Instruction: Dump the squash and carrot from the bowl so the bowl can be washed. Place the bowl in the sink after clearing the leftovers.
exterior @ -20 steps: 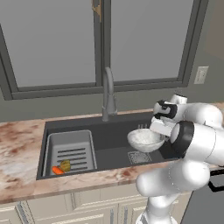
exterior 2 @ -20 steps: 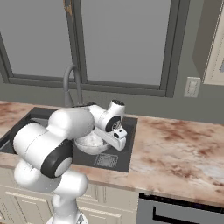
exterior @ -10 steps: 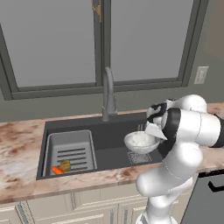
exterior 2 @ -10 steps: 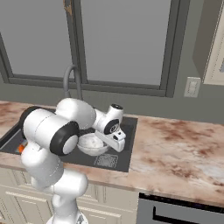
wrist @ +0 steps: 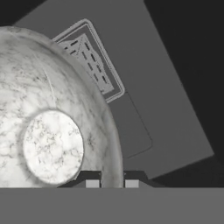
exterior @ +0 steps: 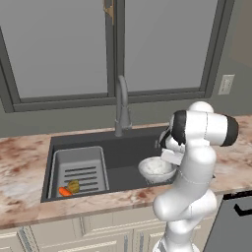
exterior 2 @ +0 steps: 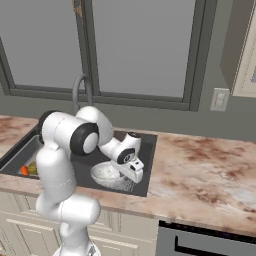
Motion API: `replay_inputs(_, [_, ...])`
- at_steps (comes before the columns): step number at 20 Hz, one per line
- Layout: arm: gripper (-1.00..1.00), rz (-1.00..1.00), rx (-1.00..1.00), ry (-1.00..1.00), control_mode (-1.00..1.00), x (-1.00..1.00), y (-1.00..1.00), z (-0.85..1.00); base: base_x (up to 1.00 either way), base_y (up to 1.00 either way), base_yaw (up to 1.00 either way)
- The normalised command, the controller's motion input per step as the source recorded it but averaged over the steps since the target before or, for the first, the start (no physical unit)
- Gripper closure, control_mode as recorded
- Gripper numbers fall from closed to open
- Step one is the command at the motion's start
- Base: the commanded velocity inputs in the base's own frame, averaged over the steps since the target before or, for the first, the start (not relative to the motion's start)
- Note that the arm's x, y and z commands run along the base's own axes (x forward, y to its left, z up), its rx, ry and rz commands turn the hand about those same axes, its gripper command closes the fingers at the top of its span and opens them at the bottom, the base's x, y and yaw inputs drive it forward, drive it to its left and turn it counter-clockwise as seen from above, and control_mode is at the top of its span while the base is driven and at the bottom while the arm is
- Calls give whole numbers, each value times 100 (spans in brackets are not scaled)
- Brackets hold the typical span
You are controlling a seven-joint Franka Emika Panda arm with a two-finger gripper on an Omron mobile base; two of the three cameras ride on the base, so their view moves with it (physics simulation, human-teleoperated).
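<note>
Your gripper point(wrist: 108, 183) sits at 6 o'clock in the hand view, jaws narrow and pinching the rim of the bowl point(wrist: 52, 131). The bowl is empty and extends toward 9 o'clock. Beyond it, at 12 o'clock, lies the drain grate point(wrist: 89, 63) on the floor of the sink point(exterior: 125, 152). Lower straight down to release. The carrot point(exterior: 64, 191) and squash point(exterior: 73, 186) lie in the slotted basin point(exterior: 78, 170).
</note>
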Motion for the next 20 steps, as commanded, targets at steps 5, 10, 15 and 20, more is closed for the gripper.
replay_inputs(5, [100, 0, -8, 7, -100, 0, 0, -68, 0, 0, 0])
replay_inputs(10, [100, 0, -7, 4, -100, 10, 1, -27, 0, 0, 0])
replay_inputs(15, [-100, 0, -1, 1, -100, 1, 0, 9, 0, 0, 0])
replay_inputs(20, [-100, -1, -4, -5, -100, 0, 8, 75, 0, 0, 0])
